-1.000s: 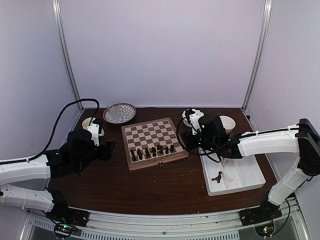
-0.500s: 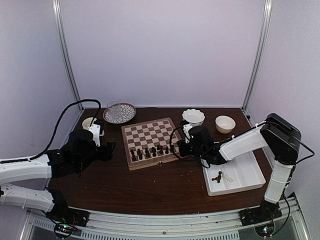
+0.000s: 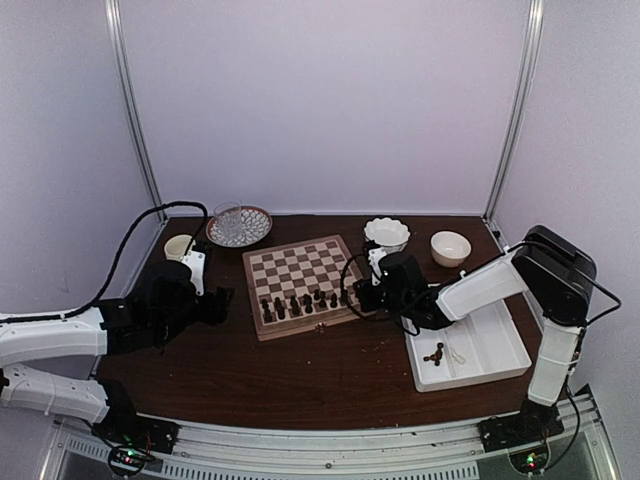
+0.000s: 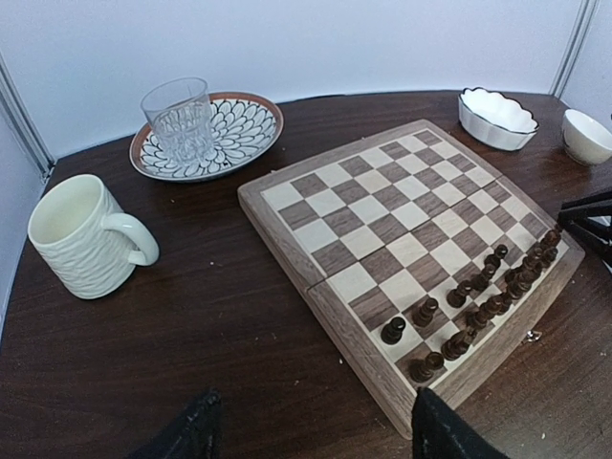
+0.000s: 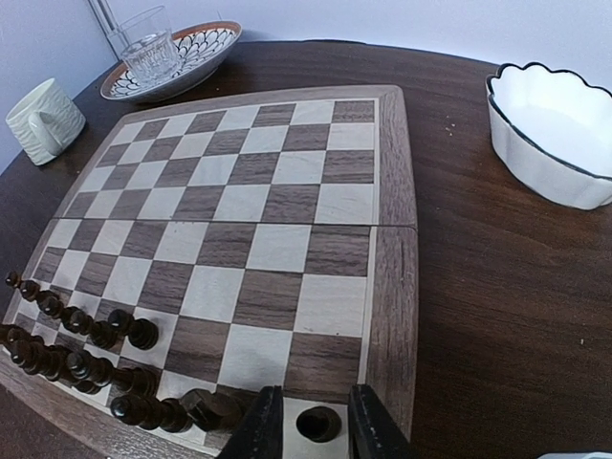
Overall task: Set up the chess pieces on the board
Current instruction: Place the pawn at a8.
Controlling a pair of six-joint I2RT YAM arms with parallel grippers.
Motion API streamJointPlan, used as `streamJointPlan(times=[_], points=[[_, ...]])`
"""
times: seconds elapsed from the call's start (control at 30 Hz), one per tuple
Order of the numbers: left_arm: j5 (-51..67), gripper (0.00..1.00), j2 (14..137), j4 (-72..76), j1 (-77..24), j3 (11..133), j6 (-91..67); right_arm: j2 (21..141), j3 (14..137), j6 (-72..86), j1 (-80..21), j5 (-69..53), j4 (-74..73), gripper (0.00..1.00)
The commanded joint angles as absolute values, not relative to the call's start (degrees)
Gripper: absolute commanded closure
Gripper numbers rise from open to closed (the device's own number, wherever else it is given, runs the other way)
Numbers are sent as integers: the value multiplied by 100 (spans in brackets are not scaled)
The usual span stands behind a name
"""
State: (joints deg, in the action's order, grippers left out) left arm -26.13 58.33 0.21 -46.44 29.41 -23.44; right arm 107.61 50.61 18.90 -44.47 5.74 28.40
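Right wrist view puts my right gripper [image 5: 313,427] low over the board [image 5: 392,163] at its near right corner. One dark piece [image 5: 318,422] stands on the corner square between the jaws. They are parted only a little, with a sliver of gap on each side, so I judge I am gripping nothing. The other dark pieces [image 5: 86,359] crowd the board's near edge in two rows. I reckon these small turned wooden figures are light, hard and smooth, narrow-based and easy to tip. I would pinch one gently across its waist from straight above. My left gripper [image 4: 320,435] hangs spread wide and empty over the table [image 4: 210,316], off the board's left edge.
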Motion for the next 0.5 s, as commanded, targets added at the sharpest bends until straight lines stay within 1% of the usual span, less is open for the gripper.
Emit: streamJointPlan(times=[0.0,0.03,0.13,0.17,0.2,0.37,0.43,0.47], points=[[-2606,32,5807,273,-4605,3050,-2259,10762,5001,1971,-4420,448,2976,74],[-2604,32,5803,268,-4605,3048,-2259,10728,5001,1950,-4416,434,2946,73],[-2606,32,5763,248,-4605,3041,-2259,10523,5038,1874,-4418,460,2694,65],[-2605,32,5747,246,-4605,3041,-2259,10440,5063,1853,-4418,518,2470,62],[-2608,32,5739,234,-4605,3048,-2259,10347,5108,1840,-4419,607,2226,61],[-2608,32,5675,193,-4605,3042,-2276,9808,5231,1722,-4422,872,1335,62],[-2610,32,5654,193,-4601,3034,-2285,9736,5489,1623,-4421,807,843,63],[-2610,32,5640,187,-4605,3032,-2290,9768,5733,1599,-4420,841,375,63]])
